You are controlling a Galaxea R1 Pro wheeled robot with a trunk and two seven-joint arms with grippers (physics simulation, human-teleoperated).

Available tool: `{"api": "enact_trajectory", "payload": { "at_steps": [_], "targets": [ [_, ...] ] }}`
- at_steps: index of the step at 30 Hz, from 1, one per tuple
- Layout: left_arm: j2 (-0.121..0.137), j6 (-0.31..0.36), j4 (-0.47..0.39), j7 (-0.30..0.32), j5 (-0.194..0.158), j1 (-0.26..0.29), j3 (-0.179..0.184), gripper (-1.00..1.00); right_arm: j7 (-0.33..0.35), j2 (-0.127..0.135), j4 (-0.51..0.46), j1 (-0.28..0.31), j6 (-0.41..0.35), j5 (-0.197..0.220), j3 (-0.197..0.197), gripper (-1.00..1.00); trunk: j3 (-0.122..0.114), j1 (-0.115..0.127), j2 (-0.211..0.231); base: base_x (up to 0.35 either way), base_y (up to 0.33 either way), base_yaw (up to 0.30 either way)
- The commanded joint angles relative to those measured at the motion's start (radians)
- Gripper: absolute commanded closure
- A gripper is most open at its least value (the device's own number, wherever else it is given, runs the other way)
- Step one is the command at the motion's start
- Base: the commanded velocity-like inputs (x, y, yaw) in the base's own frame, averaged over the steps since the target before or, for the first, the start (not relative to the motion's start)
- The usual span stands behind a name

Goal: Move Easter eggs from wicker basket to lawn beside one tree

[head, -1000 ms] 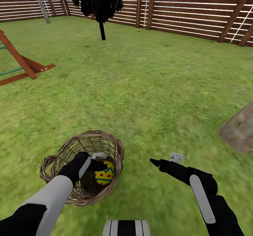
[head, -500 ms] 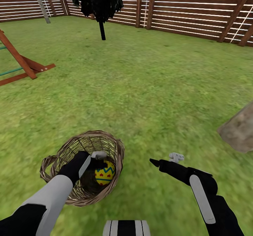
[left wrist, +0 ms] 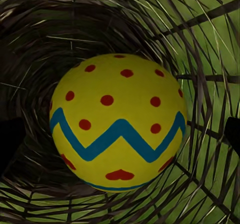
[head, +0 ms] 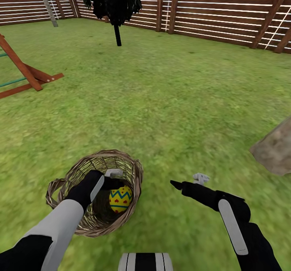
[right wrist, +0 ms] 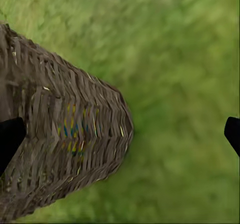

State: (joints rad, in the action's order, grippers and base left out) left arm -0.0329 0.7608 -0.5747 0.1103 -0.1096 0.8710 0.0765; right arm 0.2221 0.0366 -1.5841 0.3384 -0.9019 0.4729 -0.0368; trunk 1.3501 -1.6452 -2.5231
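The left hand (head: 114,179) is down inside the basket (head: 133,170), just above an egg (head: 120,198) that rests against the basket's near-right wall. In the left wrist view the egg (left wrist: 118,121) sits squarely ahead with the dark fingertips (left wrist: 233,134) spread wide to either side and not touching it, so the left hand is released and nothing is grasped yet. Only this one egg can be seen in the basket; whether others lie beneath or behind it cannot be told.

The step in hand looks to be the grasp itself. To do it well, the hand should sink further so the fingers straddle the egg at its widest band, not its crown, since a round smooth shell will likely squirt out of a high pinch. The egg is already centred between the fingers, so little sideways correction seems needed; the risk is a fingertip catching the weave on the wall side, so one finger wants to slip between egg and wicker before closing. Then close gently and lift straight up past the rim.

The right hand (head: 186,181) hovers over the lawn (head: 173,101) just right of the basket, fingers apart and empty; its wrist view shows the basket's wall (right wrist: 65,134).
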Motion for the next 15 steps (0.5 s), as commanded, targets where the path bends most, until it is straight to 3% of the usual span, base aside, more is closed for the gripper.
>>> {"api": "enact_trajectory", "payload": {
  "at_steps": [1, 2, 7, 11, 15],
  "targets": [
    [0.001, 0.005, -0.001, -0.004, -0.01, 0.0, 0.003, -1.0, 0.035, 0.0, 0.0, 0.002, -0.005, -0.008, -0.002, -1.0, 0.001, 0.0, 0.0, 0.0, 0.0, 0.0],
    [0.001, 0.005, -0.002, -0.004, -0.01, 0.0, 0.003, -1.0, 0.11, 0.001, -0.001, 0.005, -0.018, -0.008, -0.002, -1.0, 0.001, 0.0, 0.0, 0.0, 0.0, 0.0],
    [0.001, 0.005, -0.002, -0.004, -0.01, 0.0, 0.003, -1.0, 0.248, 0.002, -0.001, 0.01, -0.059, -0.008, -0.011, -1.0, 0.001, 0.0, 0.0, 0.0, 0.0, 0.0],
    [0.001, 0.005, -0.002, -0.004, -0.01, 0.0, 0.003, -1.0, 0.306, 0.002, -0.001, 0.011, -0.068, -0.007, -0.046, -1.0, 0.001, 0.0, 0.0, 0.0, 0.0, 0.0],
    [0.001, 0.005, -0.002, -0.004, -0.01, 0.0, 0.003, -1.0, 0.353, 0.007, -0.002, 0.01, -0.072, -0.008, -0.077, -1.0, 0.016, -0.002, -0.001, 0.0, 0.0, 0.0]
  ]
}}
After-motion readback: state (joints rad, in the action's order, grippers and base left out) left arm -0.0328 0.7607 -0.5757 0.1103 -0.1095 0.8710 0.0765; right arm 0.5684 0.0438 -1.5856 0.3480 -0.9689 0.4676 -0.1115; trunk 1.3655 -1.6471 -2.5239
